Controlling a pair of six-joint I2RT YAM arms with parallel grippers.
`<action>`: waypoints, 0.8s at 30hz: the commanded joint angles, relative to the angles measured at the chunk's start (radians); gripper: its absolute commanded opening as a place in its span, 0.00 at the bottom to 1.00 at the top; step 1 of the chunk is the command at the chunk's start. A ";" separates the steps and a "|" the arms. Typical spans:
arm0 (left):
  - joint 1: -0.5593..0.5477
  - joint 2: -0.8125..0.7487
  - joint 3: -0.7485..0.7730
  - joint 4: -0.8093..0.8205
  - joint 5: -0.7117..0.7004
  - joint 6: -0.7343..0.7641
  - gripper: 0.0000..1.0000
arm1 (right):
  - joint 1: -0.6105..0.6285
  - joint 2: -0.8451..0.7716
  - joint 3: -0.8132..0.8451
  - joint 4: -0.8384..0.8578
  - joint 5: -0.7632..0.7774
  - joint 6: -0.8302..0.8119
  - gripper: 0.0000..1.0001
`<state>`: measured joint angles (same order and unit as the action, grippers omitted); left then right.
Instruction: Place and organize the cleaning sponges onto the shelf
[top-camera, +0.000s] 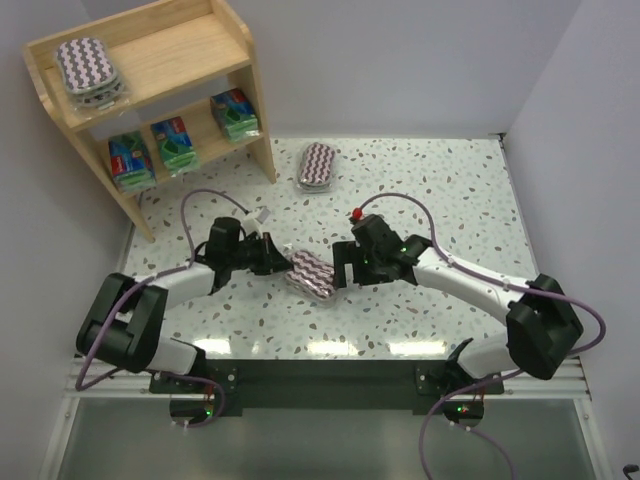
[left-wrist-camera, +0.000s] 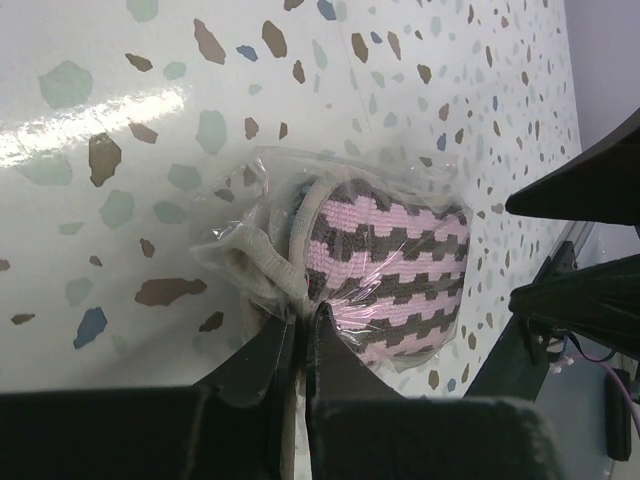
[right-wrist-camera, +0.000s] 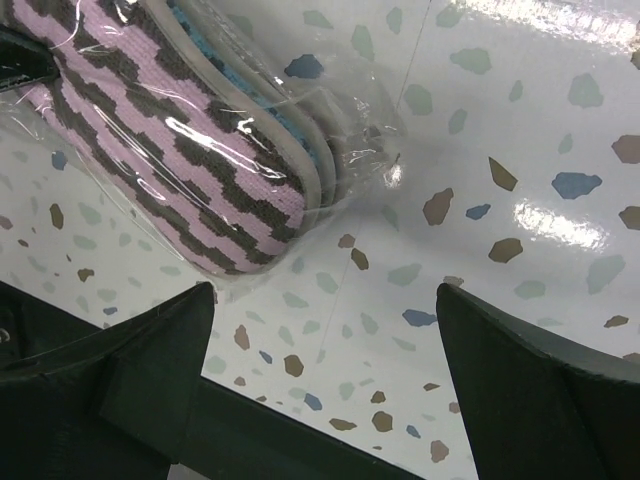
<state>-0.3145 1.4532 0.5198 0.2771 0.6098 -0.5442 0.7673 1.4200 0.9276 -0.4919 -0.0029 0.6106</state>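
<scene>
Left gripper (top-camera: 275, 258) is pinching the zigzag sponge pack (top-camera: 310, 274) at mid-table while the right gripper (top-camera: 345, 268) is gaping just beside it.

From above, that pack is lying on the speckled table (top-camera: 430, 190) between the two grippers; a second zigzag pack (top-camera: 318, 166) is lying near the foot of the shelf (top-camera: 190, 45), a third zigzag pack (top-camera: 88, 66) is sitting on its top board, and three green-blue packs (top-camera: 176, 143) are sitting side by side on the tier below. On the left wrist camera, the left gripper (left-wrist-camera: 300, 320) is clamping its fingers together on the near edge of the zigzag sponge pack (left-wrist-camera: 390, 270) and its clear wrap. On the right wrist camera, the right gripper (right-wrist-camera: 325, 300) is holding its fingers wide apart, with the zigzag sponge pack (right-wrist-camera: 180, 150) lying just beyond them, untouched by them.
</scene>
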 joint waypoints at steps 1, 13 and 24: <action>-0.001 -0.137 -0.023 -0.052 -0.021 -0.026 0.00 | -0.008 -0.084 0.040 -0.043 0.000 -0.009 0.96; -0.003 -0.599 0.233 -0.243 -0.419 -0.368 0.00 | -0.134 -0.288 0.137 -0.211 0.049 -0.051 0.96; -0.070 -0.415 0.733 -0.245 -0.959 -0.658 0.00 | -0.168 -0.319 0.131 -0.221 0.023 -0.063 0.97</action>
<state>-0.3683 0.9470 1.1130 0.0429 -0.1307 -1.1015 0.6018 1.1252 1.0378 -0.6964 0.0330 0.5636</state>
